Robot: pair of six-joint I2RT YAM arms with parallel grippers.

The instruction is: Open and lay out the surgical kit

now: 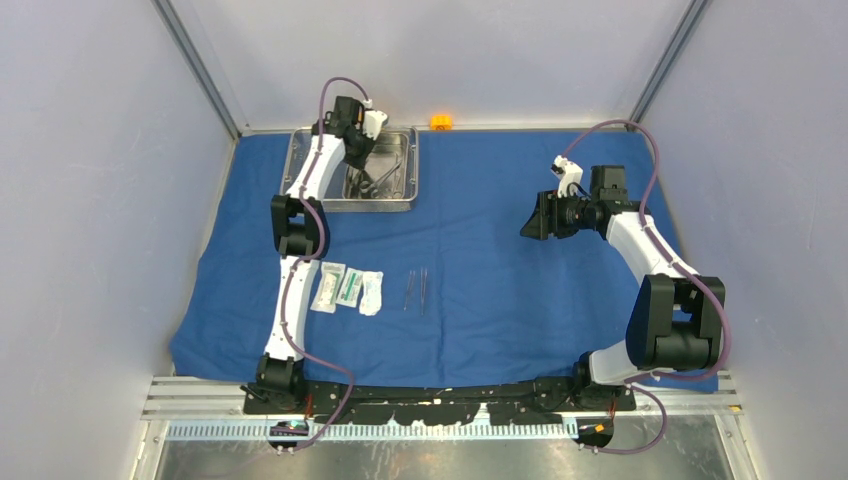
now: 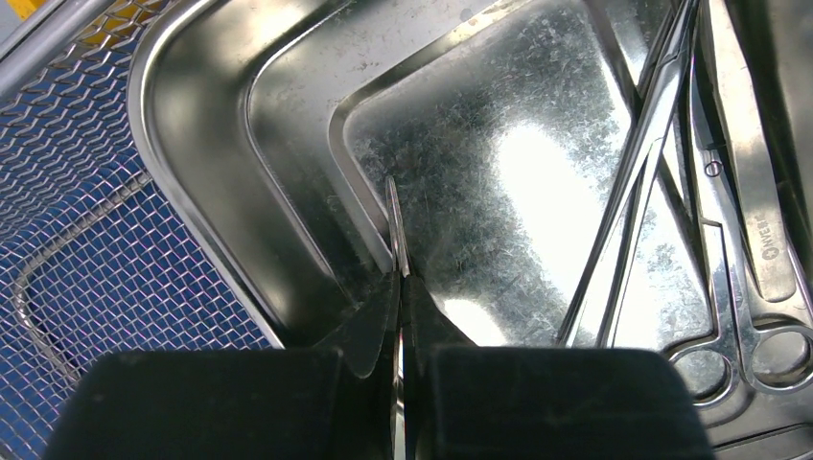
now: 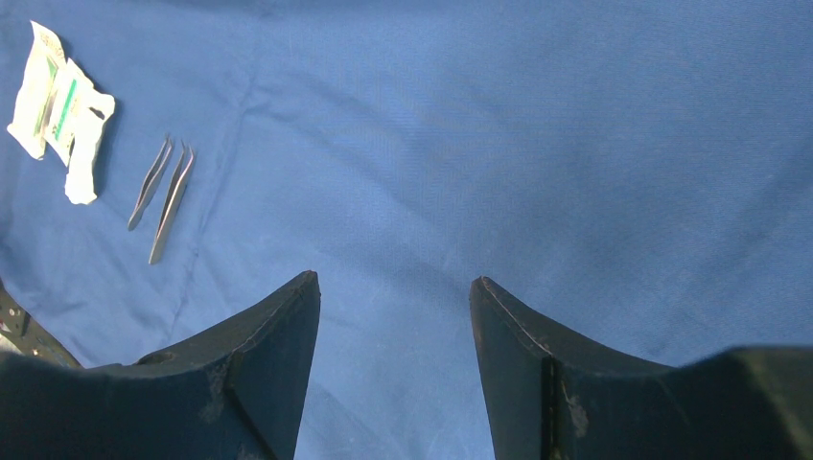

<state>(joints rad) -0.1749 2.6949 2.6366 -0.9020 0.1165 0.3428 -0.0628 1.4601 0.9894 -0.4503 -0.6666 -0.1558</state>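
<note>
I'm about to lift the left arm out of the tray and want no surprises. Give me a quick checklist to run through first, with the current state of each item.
1. Left gripper shut on the thin steel instrument: ok.
2. Grip secure enough to lift: cannot tell; only a narrow edge shows between the fingers.
3. Held piece apart from the other instruments in the steel tray: ok, they lie off to one side.
4. Bare blue cloth beside the two laid-out forceps for placing: ok.
5. Right gripper open, holding nothing, away from the tray: ok.
</note>
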